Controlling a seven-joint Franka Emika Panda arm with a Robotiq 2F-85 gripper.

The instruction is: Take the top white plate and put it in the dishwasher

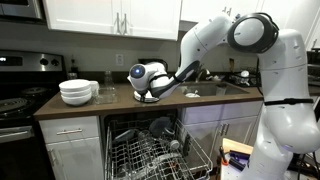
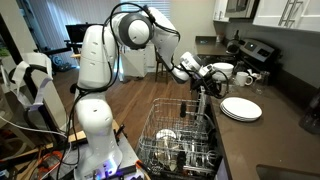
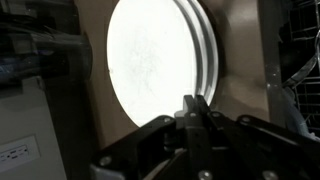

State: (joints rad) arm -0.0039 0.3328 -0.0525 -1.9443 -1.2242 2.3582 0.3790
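Exterior view square-on to the counter (image 1: 120,108), mid-range, dishwasher (image 1: 150,150) low centre. Exterior view from the counter's end, looking over the dishwasher toward the stove (image 2: 255,50). Shared: arm (image 1: 215,40), dishwasher, counter. Wrist view close onto the top white plate (image 3: 155,65), gripper (image 3: 195,102) at bottom edge.

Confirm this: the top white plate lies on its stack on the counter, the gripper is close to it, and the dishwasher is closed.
Wrong on one count: the dishwasher is open. Both exterior views show its wire rack pulled out. The top white plate does lie on its stack on the counter, with the gripper close to it.
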